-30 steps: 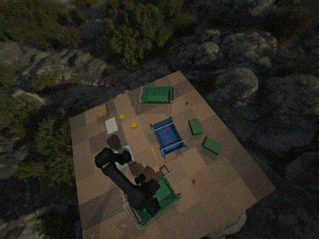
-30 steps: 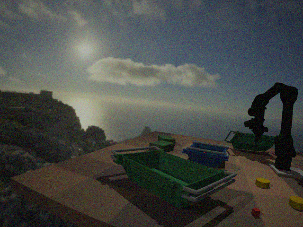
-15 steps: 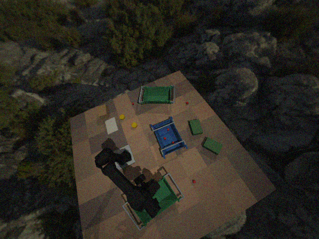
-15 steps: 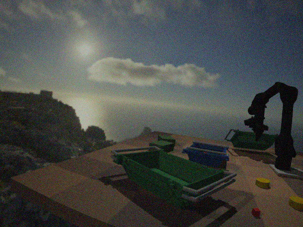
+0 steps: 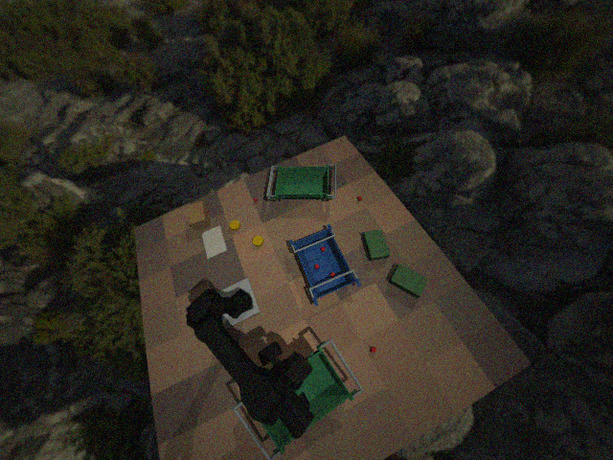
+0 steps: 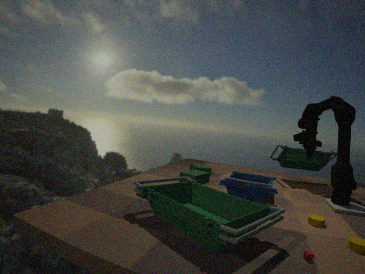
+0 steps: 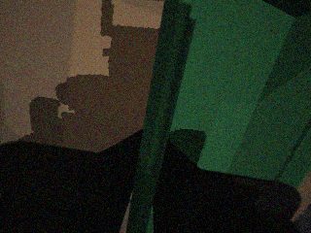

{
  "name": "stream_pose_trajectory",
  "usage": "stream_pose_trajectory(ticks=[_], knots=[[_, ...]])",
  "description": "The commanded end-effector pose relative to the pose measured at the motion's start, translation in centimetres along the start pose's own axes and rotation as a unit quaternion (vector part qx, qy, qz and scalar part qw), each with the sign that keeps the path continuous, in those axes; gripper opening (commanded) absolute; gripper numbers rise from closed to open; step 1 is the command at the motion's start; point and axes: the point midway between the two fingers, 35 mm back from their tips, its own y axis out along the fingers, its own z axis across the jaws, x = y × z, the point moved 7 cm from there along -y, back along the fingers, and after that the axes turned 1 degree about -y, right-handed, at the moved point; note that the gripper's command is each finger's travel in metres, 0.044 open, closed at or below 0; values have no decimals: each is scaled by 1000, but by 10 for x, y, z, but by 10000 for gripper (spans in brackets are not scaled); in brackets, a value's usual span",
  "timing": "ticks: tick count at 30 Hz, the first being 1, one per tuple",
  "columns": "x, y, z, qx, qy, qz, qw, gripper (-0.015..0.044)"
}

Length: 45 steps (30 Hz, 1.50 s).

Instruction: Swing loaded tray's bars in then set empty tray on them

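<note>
The loaded blue tray [image 5: 334, 287] [image 6: 250, 192] stands mid-table with small red blocks [image 5: 322, 248] inside. Its two wire bars [image 5: 310, 243] [image 5: 332, 277] [image 6: 250, 181] lie in across its top. My gripper [image 5: 289, 379] [image 6: 309, 153] [image 7: 150, 136] is shut on one long wall of the empty green tray [image 5: 324, 386] [image 6: 294, 160] [image 7: 228, 83]. It holds that tray in the air near the table's front edge, well apart from the blue tray. The held tray tilts a little, and its own bar [image 6: 274, 151] sticks out over its end.
A second green tray [image 5: 302, 182] [image 6: 206, 210] stands at the far edge. Two flat green blocks [image 5: 376, 243] [image 5: 408, 279] lie right of the blue tray. Yellow discs [image 5: 257, 241] [image 6: 316, 220], a white pad [image 5: 214, 241] and loose red cubes [image 5: 373, 349] [image 6: 308, 255] lie about. The arm's base [image 6: 341, 188] stands to the left.
</note>
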Motion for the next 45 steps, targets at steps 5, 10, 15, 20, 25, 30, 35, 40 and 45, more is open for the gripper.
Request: stream_pose_trajectory(ticks=[5, 10, 15, 20, 25, 30, 35, 40, 45], knots=[[2, -35, -9, -19, 1, -4, 1000, 0], [2, -46, -11, -20, 1, -4, 1000, 0], [2, -46, -11, -20, 1, -4, 1000, 0], [2, -46, -11, -20, 1, -4, 1000, 0], [2, -46, -11, -20, 1, -4, 1000, 0], [2, -46, -11, -20, 1, -4, 1000, 0], [2, -46, -11, -20, 1, -4, 1000, 0], [7, -46, -10, -20, -7, -4, 1000, 0], [26, -46, -6, -20, -36, -6, 999, 0]])
